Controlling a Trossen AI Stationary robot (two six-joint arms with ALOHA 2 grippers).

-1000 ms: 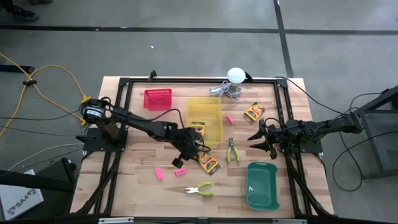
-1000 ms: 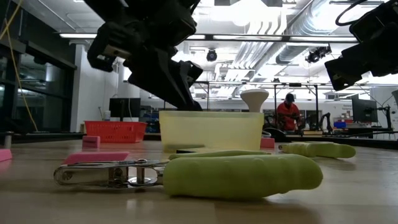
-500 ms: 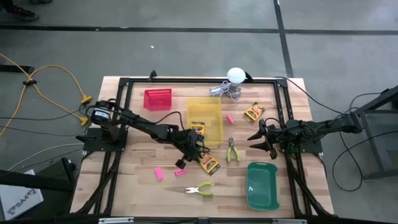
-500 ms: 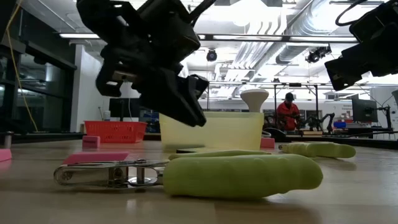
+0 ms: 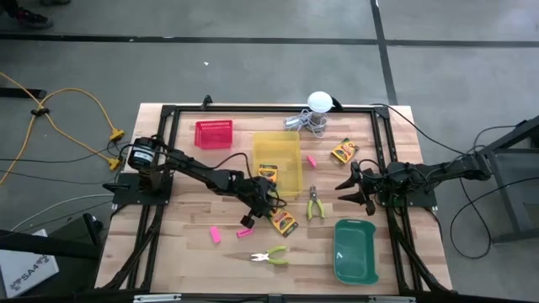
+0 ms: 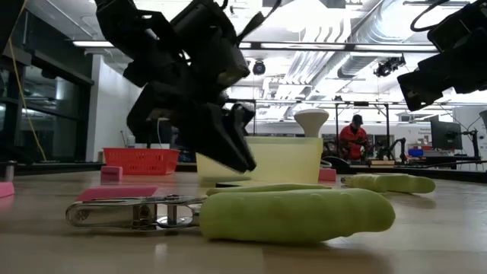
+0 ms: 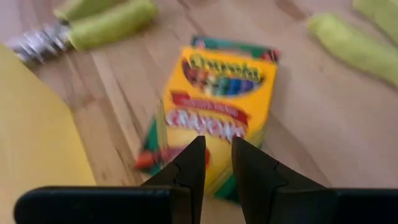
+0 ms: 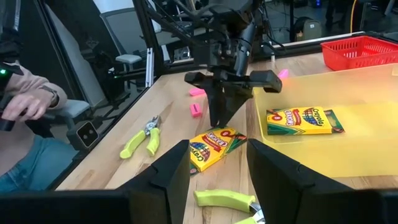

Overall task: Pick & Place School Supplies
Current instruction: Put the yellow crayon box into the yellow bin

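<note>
A yellow-and-green crayon box (image 7: 219,102) lies flat on the table just in front of the yellow bin (image 5: 278,150), also seen in the high view (image 5: 284,222). My left gripper (image 7: 217,142) slants down over the box's near end, its fingers a narrow gap apart with nothing between them; its tips (image 6: 243,161) stand a little above the table. A second crayon box (image 5: 268,173) lies in the yellow bin, and a third (image 5: 343,151) lies at the far right. My right gripper (image 8: 217,177) waits open at the table's right side.
Two pliers with yellow-green handles (image 5: 315,204) (image 5: 271,256) and pink erasers (image 5: 216,235) (image 5: 245,231) (image 5: 311,160) lie around. A red bin (image 5: 214,134), a green bin (image 5: 354,250) and a white ball with metal clutter (image 5: 317,109) stand on the table. A person's hand (image 8: 31,102) shows beyond the left edge.
My left gripper has sunk toward the crayon box in front of the yellow bin and shifted slightly toward the table's right edge. The gap between its fingers stays the same. The box has not moved.
</note>
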